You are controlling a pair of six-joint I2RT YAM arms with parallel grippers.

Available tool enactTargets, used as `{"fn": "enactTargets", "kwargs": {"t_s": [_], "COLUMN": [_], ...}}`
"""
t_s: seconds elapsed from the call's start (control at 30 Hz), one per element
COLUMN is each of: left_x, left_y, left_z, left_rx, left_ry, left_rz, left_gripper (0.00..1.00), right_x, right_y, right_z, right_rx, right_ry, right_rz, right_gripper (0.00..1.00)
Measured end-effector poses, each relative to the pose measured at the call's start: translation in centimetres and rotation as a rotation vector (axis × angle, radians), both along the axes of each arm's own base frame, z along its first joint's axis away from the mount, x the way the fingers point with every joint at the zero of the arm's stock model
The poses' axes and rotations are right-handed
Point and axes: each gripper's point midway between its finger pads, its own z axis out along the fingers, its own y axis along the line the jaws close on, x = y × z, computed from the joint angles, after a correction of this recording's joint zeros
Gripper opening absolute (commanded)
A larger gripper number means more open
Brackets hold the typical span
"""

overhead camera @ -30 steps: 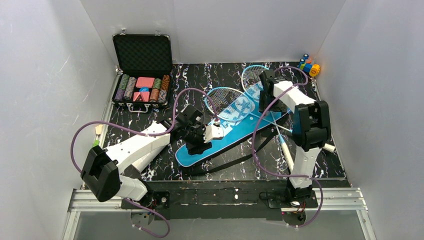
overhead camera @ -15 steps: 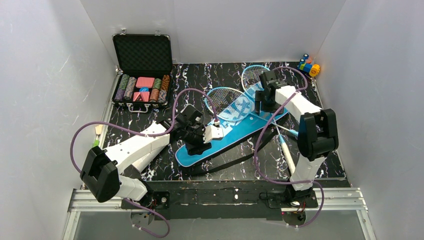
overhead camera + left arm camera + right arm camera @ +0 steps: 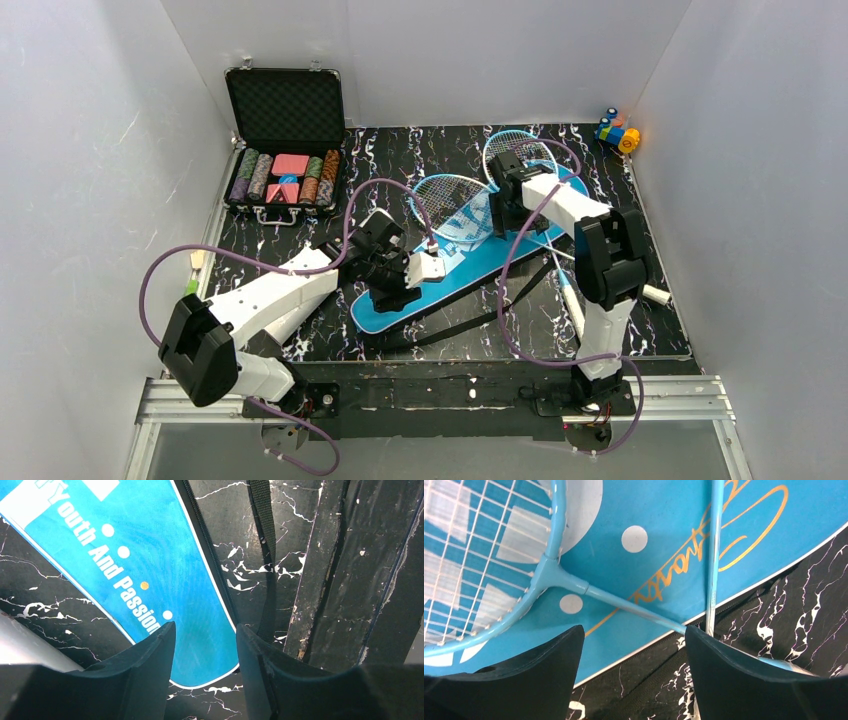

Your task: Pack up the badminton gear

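Strap (image 3: 470, 322): black, lying on the table (image 3: 400, 150) at lower centre of the top view, just below the bag.
Left gripper (image 3: 205, 640): fingers about half apart with nothing between them, over the bag's narrow end left of centre.
Bag (image 3: 470, 262): blue, flat on the table, slanting from lower left to upper right across the middle; white lettering faces up.
Handle (image 3: 575, 310): white, on the table right of the bag, partly behind the right arm.
Right gripper (image 3: 634, 635): fingers spread wide and holding nothing, above the bag's wide end; a racket shaft runs under the gap.
Near racket (image 3: 450, 195): blue frame, head overlapping the bag's wide end, just above centre.
Far racket (image 3: 515, 150): head above the first; its thin shaft crosses the bag.
Case (image 3: 285, 150): black, lid up, chips inside, upper left.
Blocks (image 3: 618, 130): small and coloured, upper right corner.
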Motion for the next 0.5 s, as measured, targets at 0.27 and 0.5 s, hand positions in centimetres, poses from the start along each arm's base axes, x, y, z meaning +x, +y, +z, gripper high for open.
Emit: {"fn": "enactTargets", "kwargs": {"t_s": [0.27, 0.5], "left_x": [0.0, -0.1], "left_y": [0.0, 0.0], "left_z": [0.2, 0.1], "left_rx": [-0.004, -0.004], "left_ry": [-0.003, -0.002], "left_rz": [0.0, 0.0], "left_gripper": [0.47, 0.48], "right_x": [0.7, 1.1], "right_y": [-0.4, -0.6], "right_z": [-2.0, -1.4], "right_rx": [-0.046, -0.079], "right_ry": [0.038, 0.027], "right_rz": [-0.005, 0.015], "right_gripper": [0.48, 0.01]}}
